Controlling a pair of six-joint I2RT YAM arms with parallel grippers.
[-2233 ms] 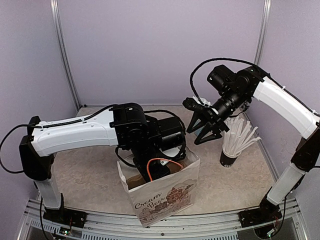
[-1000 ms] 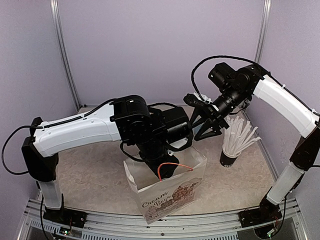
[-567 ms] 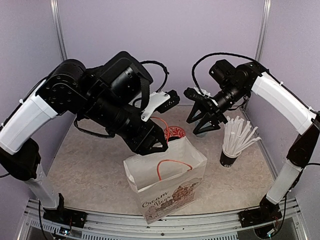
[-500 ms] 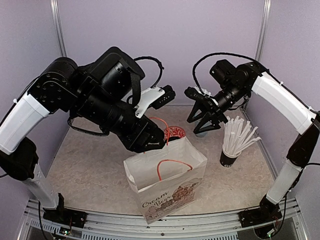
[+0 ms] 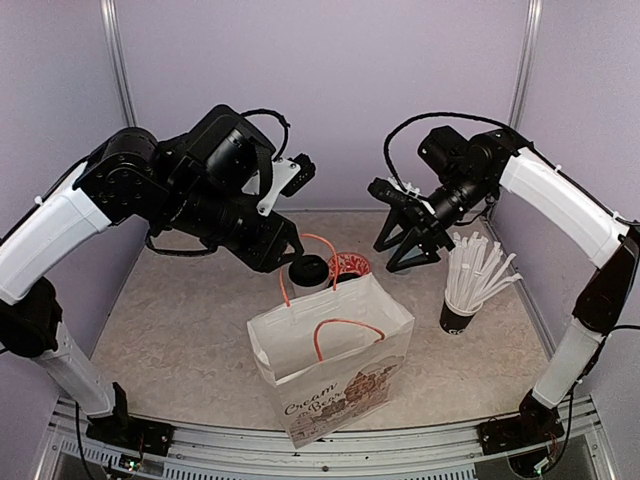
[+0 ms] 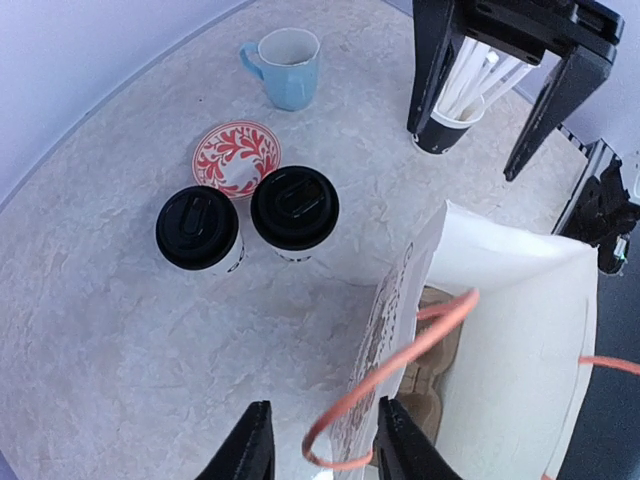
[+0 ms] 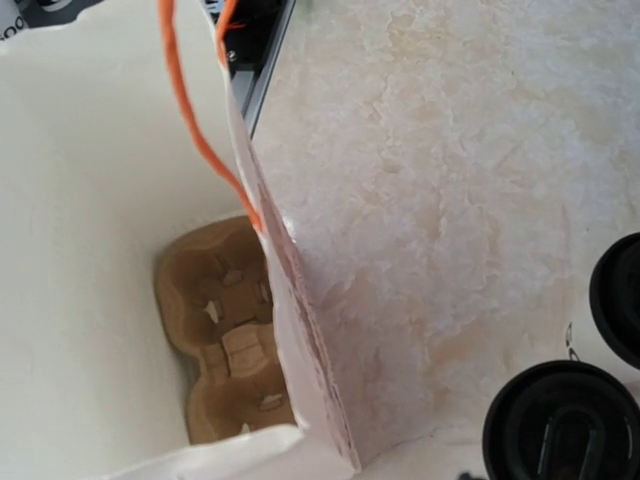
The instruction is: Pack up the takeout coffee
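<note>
Bag stands open, carrier at its bottom, no cups inside. Left gripper part open, orange handle loops between its fingers, apparently unpinched. Coffee cups lidded, side by side on table behind bag. Right gripper part open, empty.

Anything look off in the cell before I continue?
One orange handle of the bag loops between the left hand's fingers, possibly snagged. Cups upright, lidded; nothing spilled.
</note>
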